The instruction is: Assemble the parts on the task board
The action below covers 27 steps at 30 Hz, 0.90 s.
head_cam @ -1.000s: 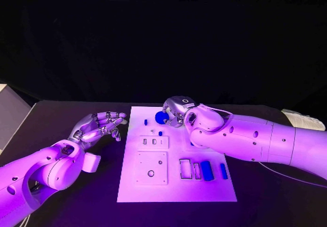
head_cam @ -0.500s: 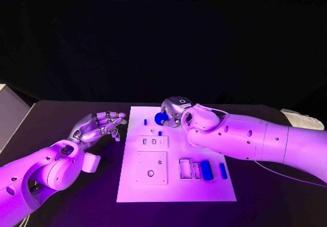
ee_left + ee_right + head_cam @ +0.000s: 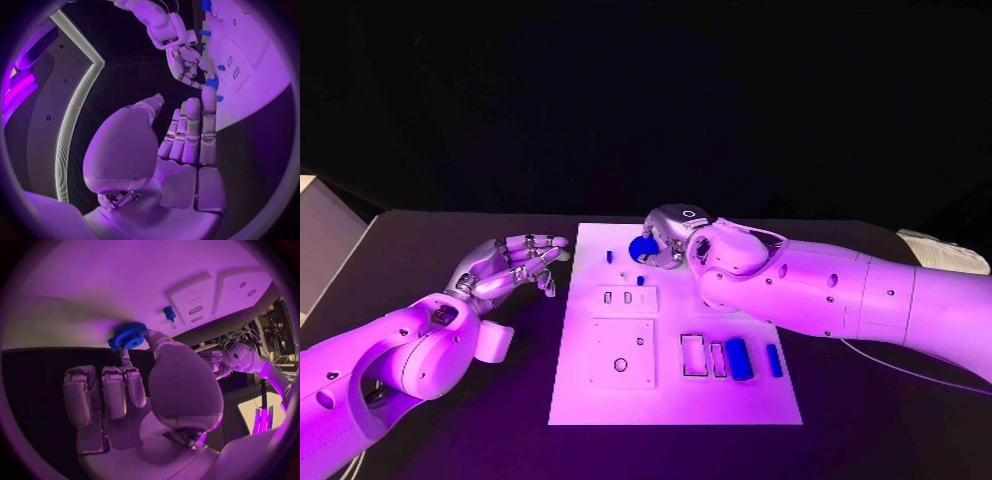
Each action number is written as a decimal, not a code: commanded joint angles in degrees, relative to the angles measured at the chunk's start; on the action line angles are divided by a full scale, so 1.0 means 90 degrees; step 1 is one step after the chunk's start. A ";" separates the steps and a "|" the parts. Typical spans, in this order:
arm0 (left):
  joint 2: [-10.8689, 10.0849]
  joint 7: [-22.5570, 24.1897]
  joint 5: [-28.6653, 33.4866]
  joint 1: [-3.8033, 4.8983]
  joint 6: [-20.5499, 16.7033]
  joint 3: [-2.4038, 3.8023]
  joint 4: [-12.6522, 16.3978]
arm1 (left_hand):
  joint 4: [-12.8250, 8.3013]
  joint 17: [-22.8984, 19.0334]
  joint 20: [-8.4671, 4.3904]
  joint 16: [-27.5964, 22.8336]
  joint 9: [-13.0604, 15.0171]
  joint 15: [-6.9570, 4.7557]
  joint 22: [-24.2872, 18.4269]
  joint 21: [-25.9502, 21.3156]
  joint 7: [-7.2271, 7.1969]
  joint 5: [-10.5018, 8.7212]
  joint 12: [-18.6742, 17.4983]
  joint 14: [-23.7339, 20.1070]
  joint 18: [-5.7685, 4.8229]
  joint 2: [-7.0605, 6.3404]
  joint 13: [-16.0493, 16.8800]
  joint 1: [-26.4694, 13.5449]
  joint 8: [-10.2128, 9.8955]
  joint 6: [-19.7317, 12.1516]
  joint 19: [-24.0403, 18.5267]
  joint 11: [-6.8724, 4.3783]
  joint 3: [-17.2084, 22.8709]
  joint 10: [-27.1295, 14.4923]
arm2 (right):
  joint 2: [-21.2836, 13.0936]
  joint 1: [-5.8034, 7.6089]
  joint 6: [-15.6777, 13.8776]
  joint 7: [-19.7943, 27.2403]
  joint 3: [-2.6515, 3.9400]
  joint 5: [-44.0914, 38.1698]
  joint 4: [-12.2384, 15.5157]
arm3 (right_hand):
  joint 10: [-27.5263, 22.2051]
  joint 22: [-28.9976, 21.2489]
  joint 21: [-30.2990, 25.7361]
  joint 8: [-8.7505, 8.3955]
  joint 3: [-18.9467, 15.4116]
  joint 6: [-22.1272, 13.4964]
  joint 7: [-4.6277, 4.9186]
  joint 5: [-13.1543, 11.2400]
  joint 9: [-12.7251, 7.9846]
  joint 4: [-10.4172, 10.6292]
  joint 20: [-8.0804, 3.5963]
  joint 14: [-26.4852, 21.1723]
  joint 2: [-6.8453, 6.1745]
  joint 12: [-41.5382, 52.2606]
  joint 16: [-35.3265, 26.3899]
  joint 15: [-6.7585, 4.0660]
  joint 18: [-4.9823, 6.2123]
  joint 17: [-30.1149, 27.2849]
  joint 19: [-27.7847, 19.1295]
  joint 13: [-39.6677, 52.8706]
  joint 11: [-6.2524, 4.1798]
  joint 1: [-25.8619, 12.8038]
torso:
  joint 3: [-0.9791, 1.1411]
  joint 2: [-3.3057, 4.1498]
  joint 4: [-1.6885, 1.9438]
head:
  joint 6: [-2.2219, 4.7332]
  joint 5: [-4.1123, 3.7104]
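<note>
A small blue toothed gear wheel (image 3: 643, 248) sits pinched in the fingers (image 3: 134, 385) of the silver right hand (image 3: 678, 233), over the far end of the flat white task board (image 3: 672, 400), probably held there ready for seating on a post. Near the gear, two short blue pegs (image 3: 609, 257) stand in the board. Longer blue bars (image 3: 738, 359) lie by the rectangular slots at the near end, awaiting their turn. The silver left hand (image 3: 512, 266) hovers beside the board over the black worktop (image 3: 444, 240), fingers released and holding nothing. Compared with a second ago, the gear and right hand have barely shifted.
</note>
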 commanded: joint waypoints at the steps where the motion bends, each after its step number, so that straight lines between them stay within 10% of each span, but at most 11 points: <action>1: 0.0008 0.0023 -0.0037 -0.0003 0.0116 0.0003 0.0007 | -0.0028 -0.0008 0.0006 -0.0029 0.0009 -0.0002 0.0009 0.0026 0.0097 0.0012 0.0029 -0.0056 0.0046 0.0037 0.0008 -0.0006 0.0019 -0.0023 -0.0053 -0.0001 0.0008 -0.0040 | -0.0048 -0.0019 0.0085 0.0146 -0.0010 0.0177 0.0061 | 0.0562 0.1563 0.0016 0.0002 -0.0007 0.0066 -0.0026 0.0069 0.0013 -0.0003 0.0043 0.0517 0.0056 -0.0002 -0.0027 0.0043 -0.0113 0.1018 0.0644 0.1569 0.0032 -0.0103 | 0.0008 0.0000 -0.0009 | -0.0008 0.0004; 27: -0.0005 0.0022 -0.0038 -0.0022 0.0115 0.0003 -0.0018 | -0.0035 -0.0011 0.0008 -0.0029 0.0010 -0.0001 0.0013 0.0034 0.0101 0.0013 0.0034 -0.0058 0.0046 0.0049 0.0008 0.0002 0.0017 -0.0035 -0.0061 0.0002 0.0023 -0.0056 | -0.0557 -0.0073 -0.0197 0.0112 -0.0012 0.0162 0.0475 | 0.0590 0.1563 0.0016 0.0013 0.0165 0.0152 -0.0043 0.0340 0.0027 -0.0035 0.0018 0.0517 0.0151 0.0023 -0.0032 0.0018 -0.0113 0.1013 0.0645 0.1595 0.0012 -0.0220 | 0.0004 -0.0010 -0.0017 | -0.0009 -0.0012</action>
